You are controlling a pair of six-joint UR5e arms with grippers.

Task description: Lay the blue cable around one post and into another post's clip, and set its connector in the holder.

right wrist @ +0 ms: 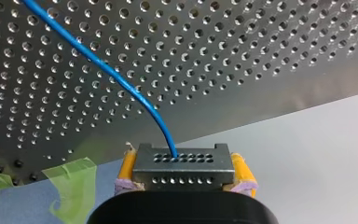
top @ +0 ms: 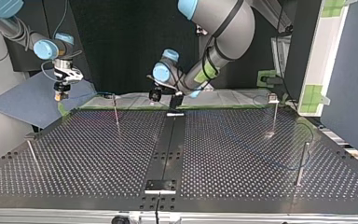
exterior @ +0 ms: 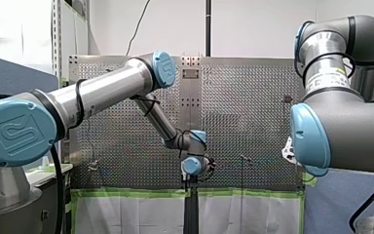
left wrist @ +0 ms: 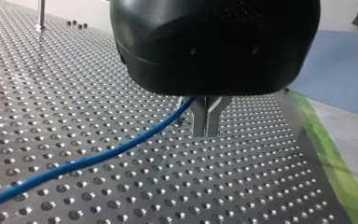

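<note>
— Two holds to mind. Nearest, your right gripper [right wrist: 185, 179] has its yellow pads clamped on the connector [right wrist: 182, 161], a dark grey block with rows of small holes. The blue cable [right wrist: 107, 70] leaves a middle hole and arcs away over the perforated table [right wrist: 261, 42].
— And the left?
— Your left gripper [left wrist: 207, 122] has its metal fingers pinched together, with the cable caught between them just above the tips. The cable is thin, smooth and limp, so I judge it sags wherever you give slack.
— How should the step go?
— The lower-right post is wrapped already, as I read it. Move both arms together, keep a gentle curve between the holds, and let no pull twist the connector in the pads. Keep the cable low against the post it turns round.
— Which posts?
— In the top view, the lower-right post [top: 302, 164] and lower-left post [top: 31, 151] stand nearest, the upper-right post [top: 274, 116] and upper-left post [top: 116, 111] farther. Both grippers hang beyond them at the upper edge of the table, but the cable reaches down round the lower-right post.
</note>
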